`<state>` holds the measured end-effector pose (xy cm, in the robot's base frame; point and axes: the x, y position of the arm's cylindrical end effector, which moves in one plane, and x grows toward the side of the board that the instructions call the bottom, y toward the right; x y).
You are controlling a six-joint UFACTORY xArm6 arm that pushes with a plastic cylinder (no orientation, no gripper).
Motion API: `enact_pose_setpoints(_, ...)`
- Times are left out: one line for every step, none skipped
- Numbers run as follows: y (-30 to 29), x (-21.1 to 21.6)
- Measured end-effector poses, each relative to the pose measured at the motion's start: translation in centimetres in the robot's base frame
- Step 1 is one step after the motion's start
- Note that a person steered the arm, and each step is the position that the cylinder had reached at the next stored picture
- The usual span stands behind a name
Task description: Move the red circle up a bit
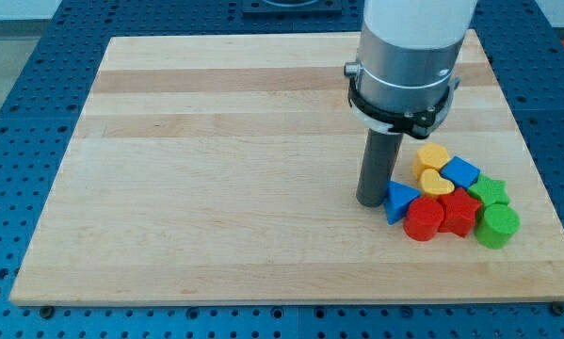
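The red circle [423,220] lies on the wooden board [216,169] at the lower right, in a tight cluster of blocks. A blue triangle [399,201] touches its upper left and a red star [459,212] touches its right. My tip [371,201] rests on the board just left of the blue triangle, up and to the left of the red circle, a short gap away from the circle.
The cluster also holds a yellow hexagon-like block [433,156], a yellow heart [436,182], a blue cube [460,171], a green star [490,191] and a green circle [496,226]. The board's right edge [536,179] is close to the cluster.
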<state>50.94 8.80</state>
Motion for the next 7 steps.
enact_pose_setpoints(-0.5, 0.2)
enact_pose_setpoints(-0.5, 0.2)
enact_pose_setpoints(-0.7, 0.2)
enact_pose_setpoints(-1.7, 1.5)
enact_pose_setpoints(-2.0, 2.9)
enact_pose_setpoints(-2.1, 4.2)
enact_pose_setpoints(-0.3, 4.2)
